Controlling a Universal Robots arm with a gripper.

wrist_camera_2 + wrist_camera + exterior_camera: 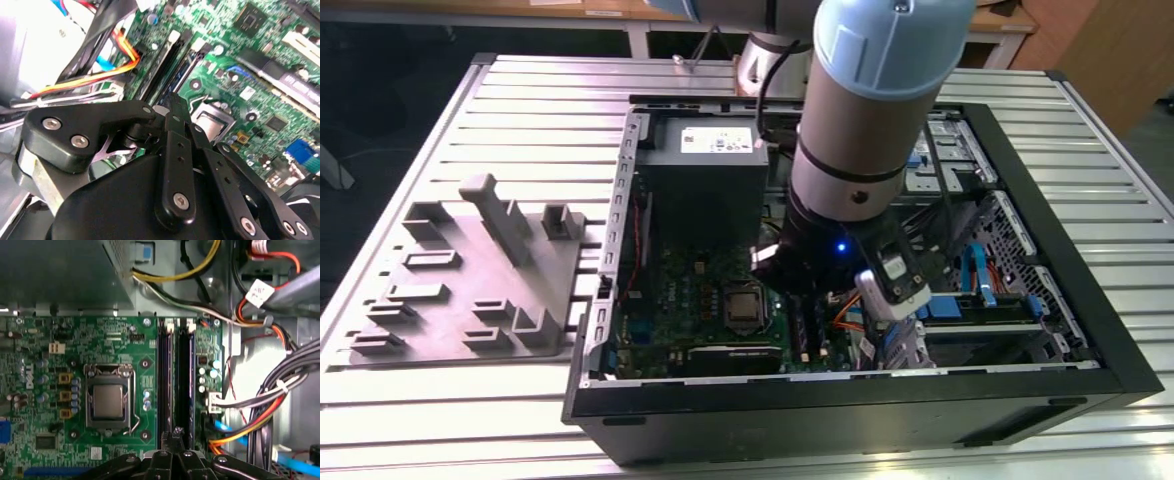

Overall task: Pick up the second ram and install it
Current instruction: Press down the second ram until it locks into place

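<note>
- Second ram (184,385) lies in its slot on the green motherboard (60,365), beside another dark module (164,385); seating looks near complete, judging by its level top.
- It looks long, thin and dark.
- End effector (172,435) sits clenched, empty, at the module's end.

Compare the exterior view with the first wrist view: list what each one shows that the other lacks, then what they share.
Exterior view alone: the grey ribbed table, the grey fixture tray at that view's left, the black computer case and the arm reaching into it.

First wrist view alone: the memory slots seen from above, with the gripper just over them.

Both: the green motherboard and its processor socket.
</note>
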